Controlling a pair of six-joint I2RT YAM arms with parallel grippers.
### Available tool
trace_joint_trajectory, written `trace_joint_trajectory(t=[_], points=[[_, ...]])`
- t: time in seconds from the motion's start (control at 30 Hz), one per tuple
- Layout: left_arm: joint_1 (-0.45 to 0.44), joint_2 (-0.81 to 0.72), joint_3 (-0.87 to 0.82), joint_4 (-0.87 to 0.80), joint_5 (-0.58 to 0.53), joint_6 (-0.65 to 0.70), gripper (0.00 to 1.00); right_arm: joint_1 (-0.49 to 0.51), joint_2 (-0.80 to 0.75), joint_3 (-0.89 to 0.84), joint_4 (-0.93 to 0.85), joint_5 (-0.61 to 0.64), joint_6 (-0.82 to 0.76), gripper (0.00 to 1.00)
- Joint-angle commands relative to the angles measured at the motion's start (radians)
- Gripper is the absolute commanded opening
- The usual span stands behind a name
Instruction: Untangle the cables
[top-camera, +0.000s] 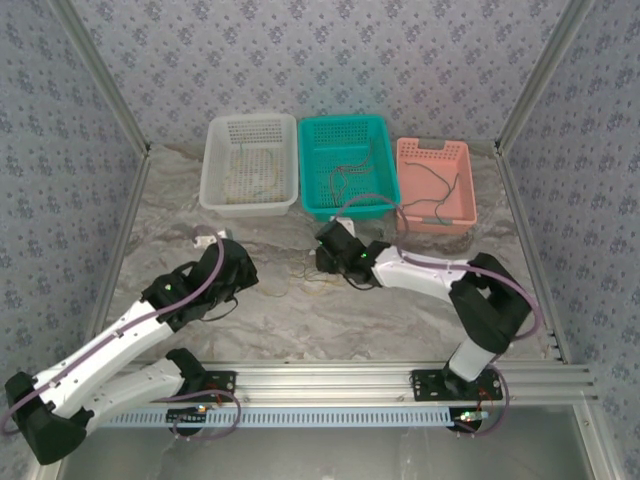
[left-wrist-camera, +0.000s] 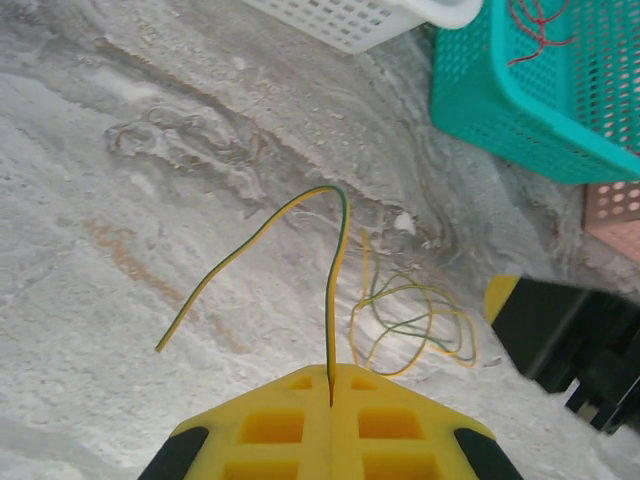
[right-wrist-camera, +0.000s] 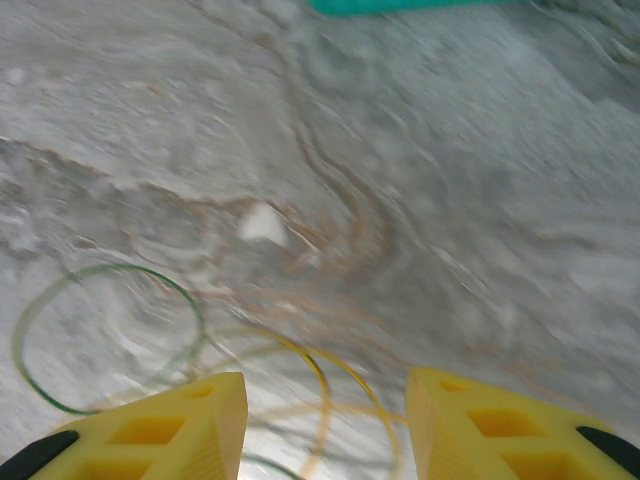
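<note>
My left gripper (left-wrist-camera: 331, 385) is shut on a yellow-green cable (left-wrist-camera: 262, 232) that rises from the closed jaws, arches over and hangs free to the left. A small tangle of yellow and green cables (left-wrist-camera: 415, 325) lies on the marble table just right of it. My right gripper (right-wrist-camera: 325, 400) is open directly above that tangle (right-wrist-camera: 300, 360), its yellow fingers (right-wrist-camera: 170, 425) on either side of the loops, with nothing gripped. From above, the left gripper (top-camera: 238, 268) and right gripper (top-camera: 332, 252) flank the cables (top-camera: 300, 272). A red cable (left-wrist-camera: 535, 25) lies in the teal basket, a black one (top-camera: 432, 185) in the pink.
Three baskets stand along the back: white (top-camera: 250, 165), teal (top-camera: 348, 165), pink (top-camera: 434, 184). The white basket holds pale cables. Metal frame posts and patterned walls close in both sides. A metal rail (top-camera: 350, 378) runs along the near edge.
</note>
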Motion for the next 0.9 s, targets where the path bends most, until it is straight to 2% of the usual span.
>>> trace_joint_trajectory(t=[0.0,0.2,0.37,0.6,0.87], points=[[0.015,-0.031,-0.064,-0.031,-0.024,0.020,0.00,0.032,0.081,0.131,-0.089,-0.024,-0.078,0.48],[0.036,-0.068,-0.112,-0.003,-0.009,0.017,0.00,0.109,0.233,0.306,-0.172,0.026,0.004,0.49],[0.041,-0.077,-0.111,-0.009,-0.001,0.021,0.00,0.129,0.281,0.337,-0.194,0.052,0.089,0.48],[0.041,-0.087,-0.118,0.000,0.009,0.016,0.00,0.132,0.320,0.386,-0.218,0.074,0.108,0.41],[0.040,-0.092,-0.113,-0.004,0.014,0.018,0.00,0.134,0.360,0.440,-0.214,0.062,0.113,0.43]])
